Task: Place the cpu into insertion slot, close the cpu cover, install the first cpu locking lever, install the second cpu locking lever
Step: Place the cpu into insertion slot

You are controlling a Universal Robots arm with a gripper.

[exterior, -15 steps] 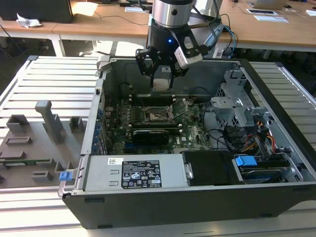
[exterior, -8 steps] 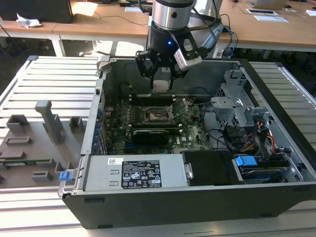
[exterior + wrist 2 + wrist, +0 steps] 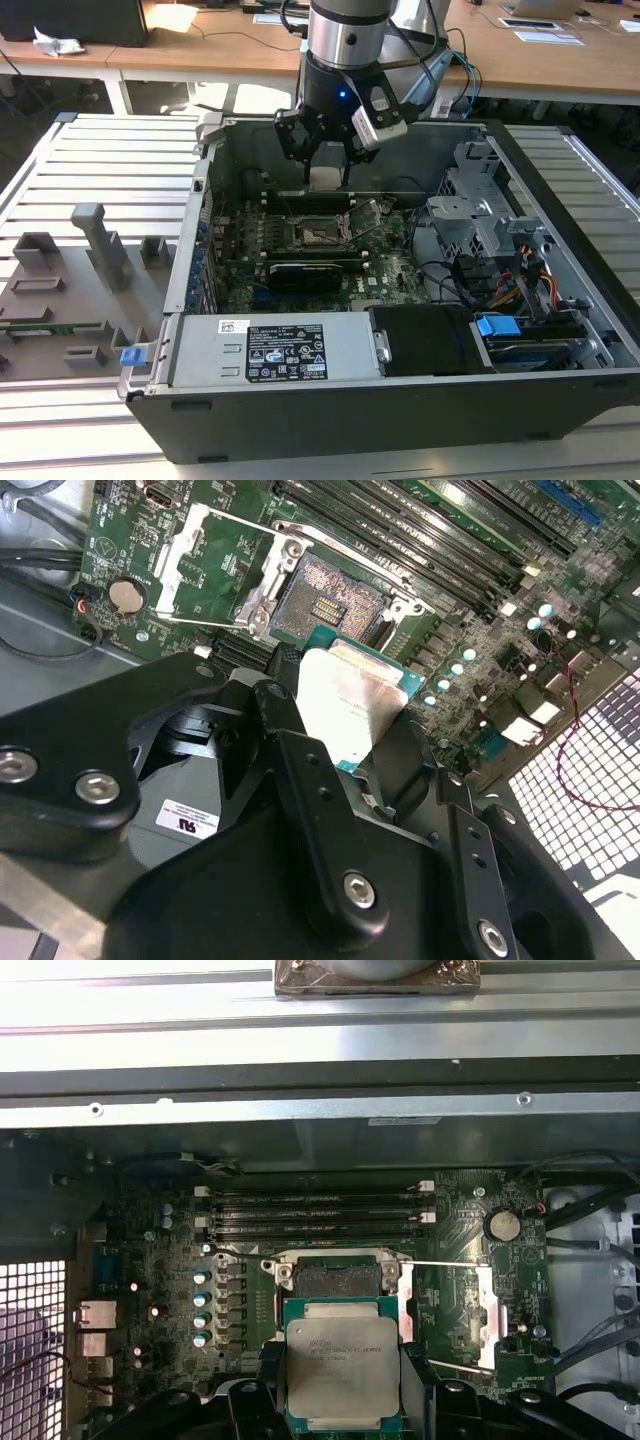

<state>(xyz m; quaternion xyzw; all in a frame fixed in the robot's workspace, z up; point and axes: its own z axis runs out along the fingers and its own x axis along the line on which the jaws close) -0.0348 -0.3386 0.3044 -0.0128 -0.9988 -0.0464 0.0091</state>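
My gripper (image 3: 326, 165) hangs over the open computer case, shut on the cpu (image 3: 328, 178), a flat square chip with a silver-grey top. In both wrist views the cpu (image 3: 335, 1370) (image 3: 355, 705) sits between the black fingers (image 3: 262, 1385), held above the board and just short of the insertion slot (image 3: 335, 1280) (image 3: 330, 600). That slot (image 3: 318, 233) is a dark square socket with bare contacts showing. The cpu cover (image 3: 487, 1315) (image 3: 215, 565) is swung open and stands at an angle beside the socket. Thin lever wires (image 3: 445, 1263) stand released along the cover.
Memory slots (image 3: 320, 1215) run just beyond the socket, and a black card (image 3: 305, 272) lies on its near side. A power supply (image 3: 290, 350) and a drive cage (image 3: 480, 215) with cables crowd the case. A grey fixture tray (image 3: 70, 290) sits at the exterior view's left.
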